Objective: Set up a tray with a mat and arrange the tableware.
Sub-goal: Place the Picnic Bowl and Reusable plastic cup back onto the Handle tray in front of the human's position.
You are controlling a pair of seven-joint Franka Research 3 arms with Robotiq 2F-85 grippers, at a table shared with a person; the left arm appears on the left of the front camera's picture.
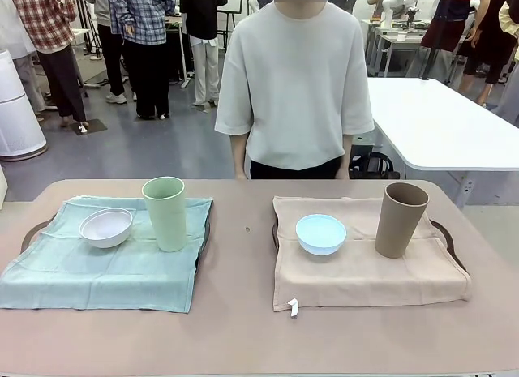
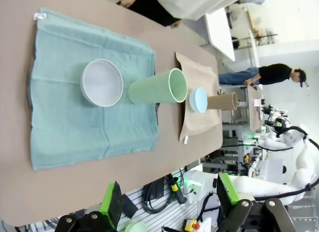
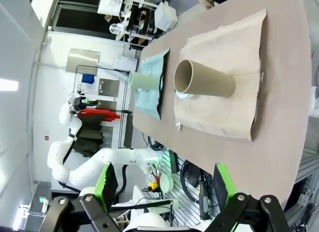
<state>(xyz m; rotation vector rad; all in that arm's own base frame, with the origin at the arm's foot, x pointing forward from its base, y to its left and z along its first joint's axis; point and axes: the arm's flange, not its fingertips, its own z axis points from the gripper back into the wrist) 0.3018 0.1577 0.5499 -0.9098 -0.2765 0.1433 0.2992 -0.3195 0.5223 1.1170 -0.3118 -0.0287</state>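
Bowls and cups stand on two mats: white bowl beside green cup on the teal mat, blue bowl beside brown cup on the beige mat. Left pincer and right pincer hang released off the bench.

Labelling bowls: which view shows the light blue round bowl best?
Front view: the light blue round bowl sits whole and unblocked on the beige cloth mat. Left wrist view shows it small and distant. Right wrist view shows a sliver behind the tan-brown cup.

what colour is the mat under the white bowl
Pale teal green. The mat under the white bowl shows best in the front view.
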